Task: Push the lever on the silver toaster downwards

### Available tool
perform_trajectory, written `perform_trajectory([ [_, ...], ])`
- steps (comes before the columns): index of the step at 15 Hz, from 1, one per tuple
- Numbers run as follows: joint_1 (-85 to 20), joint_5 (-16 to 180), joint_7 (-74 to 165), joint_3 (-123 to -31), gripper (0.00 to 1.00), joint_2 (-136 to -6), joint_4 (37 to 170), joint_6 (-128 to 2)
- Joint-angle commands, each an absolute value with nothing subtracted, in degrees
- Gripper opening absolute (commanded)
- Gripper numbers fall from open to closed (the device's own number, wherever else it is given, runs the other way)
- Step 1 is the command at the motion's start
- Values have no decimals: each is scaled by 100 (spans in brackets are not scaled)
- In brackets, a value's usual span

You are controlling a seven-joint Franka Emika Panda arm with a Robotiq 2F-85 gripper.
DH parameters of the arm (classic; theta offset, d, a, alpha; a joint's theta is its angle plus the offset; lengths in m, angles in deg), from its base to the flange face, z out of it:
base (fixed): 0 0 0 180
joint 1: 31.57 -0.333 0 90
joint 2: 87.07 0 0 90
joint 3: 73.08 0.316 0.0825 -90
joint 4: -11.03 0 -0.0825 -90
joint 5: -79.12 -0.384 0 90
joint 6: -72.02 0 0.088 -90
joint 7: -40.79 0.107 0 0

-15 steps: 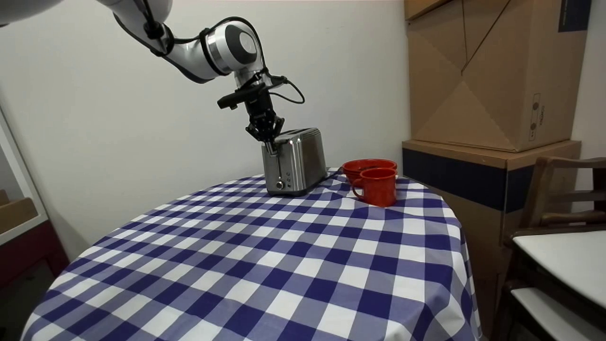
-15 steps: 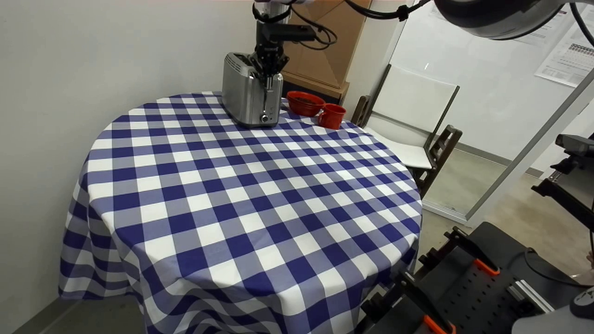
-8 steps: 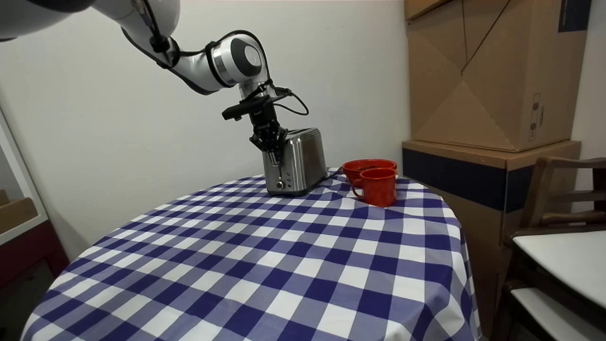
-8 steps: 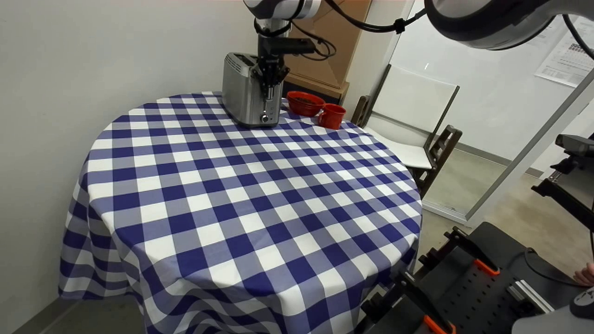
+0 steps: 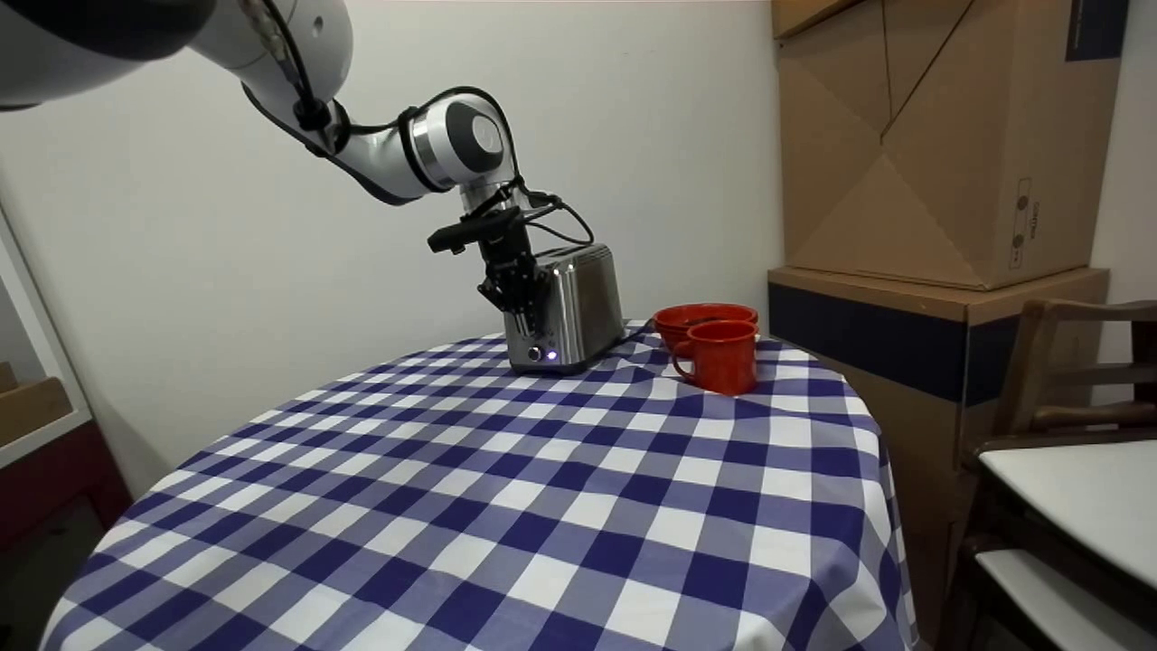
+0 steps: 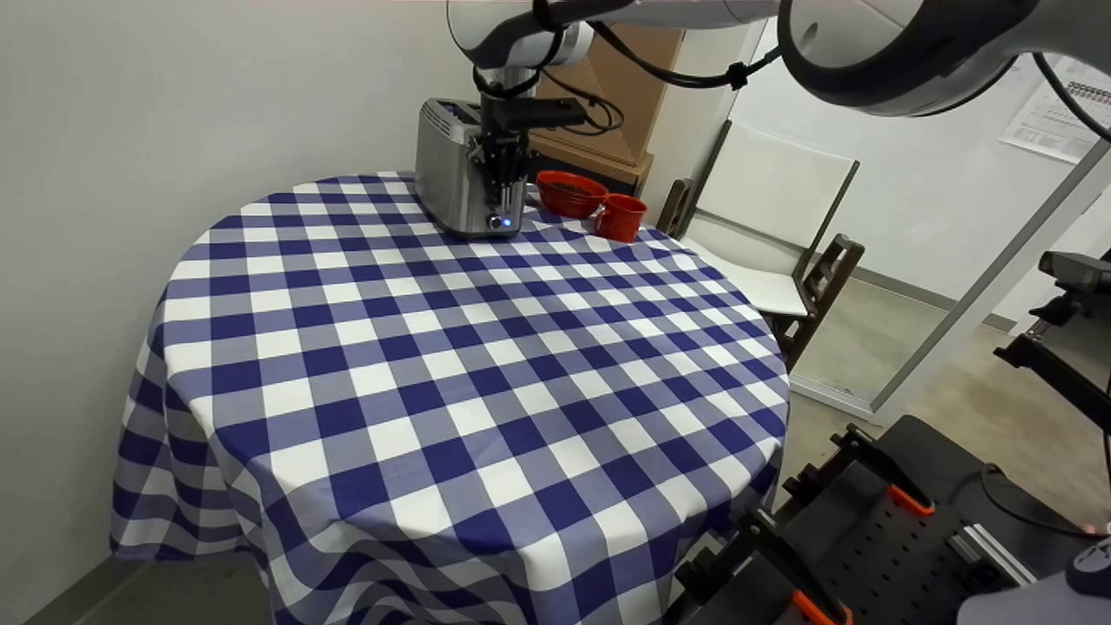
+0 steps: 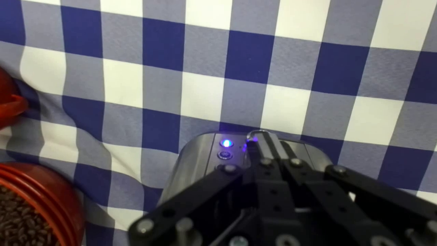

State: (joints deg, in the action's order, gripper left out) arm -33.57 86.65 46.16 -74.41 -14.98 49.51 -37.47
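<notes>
The silver toaster (image 5: 587, 307) stands upright at the back of the checkered table, and also shows in an exterior view (image 6: 444, 174). My gripper (image 5: 524, 325) is shut, with its fingers together and nothing seen between them. It points down against the toaster's lever face, low and just above the round knob (image 5: 535, 353). In the wrist view the fingertips (image 7: 271, 145) lie over the lever slot's line, beside a lit blue button (image 7: 226, 143). The lever is hidden behind or under the fingers, so contact cannot be seen directly.
A red mug (image 5: 723, 357) and a red bowl (image 5: 700, 316) stand beside the toaster; the bowl (image 7: 65, 198) holds brown pieces. A white wall (image 6: 217, 87) is behind the toaster. Cardboard boxes (image 5: 904, 199) stand beyond the table (image 6: 469, 365).
My gripper has moved steadily down along the toaster's front face, staying shut. A blue light on the toaster has come on. The toaster, mug and bowl have stayed in place.
</notes>
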Motion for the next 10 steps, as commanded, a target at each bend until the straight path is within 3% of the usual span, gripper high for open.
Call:
perform_trajectory([
  [1, -3362, 8689, 4463, -7432, 0, -1132, 4743, -3772],
  [10, -3173, 8446, 4171, -7173, 0, -1901, 4915, -2956],
])
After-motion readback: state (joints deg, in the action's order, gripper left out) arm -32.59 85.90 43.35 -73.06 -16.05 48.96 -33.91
